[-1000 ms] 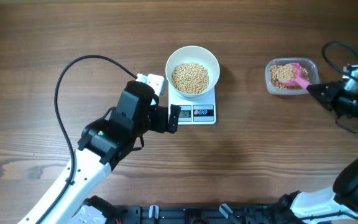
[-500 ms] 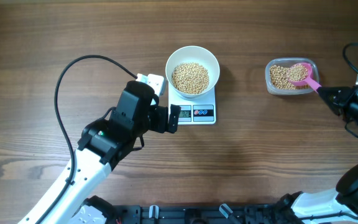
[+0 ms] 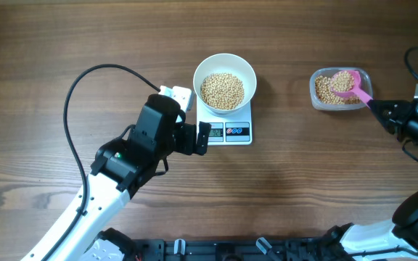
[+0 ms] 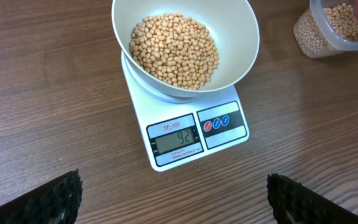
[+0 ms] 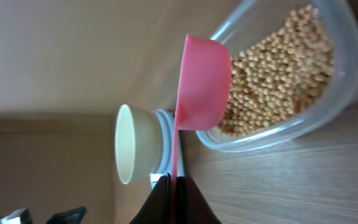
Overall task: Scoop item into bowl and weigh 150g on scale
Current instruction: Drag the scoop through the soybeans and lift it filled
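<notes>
Lifted out of the clear tub since a second ago, the pink scoop now hangs above it, loaded, its handle clenched in the right tool. Left tool hovers released, jaws spread wide and empty, just before the scale, which reads 92. On the scale stands the white bowl holding beans; more lie in the tub on the bench.

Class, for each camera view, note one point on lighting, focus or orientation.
Overhead: evenly lit, sharp, scale display too small to read. Left wrist: display legible, own fingers dark at the corners. Right wrist: picture turned sideways; pink scoop sharp, bowl behind it soft.
</notes>
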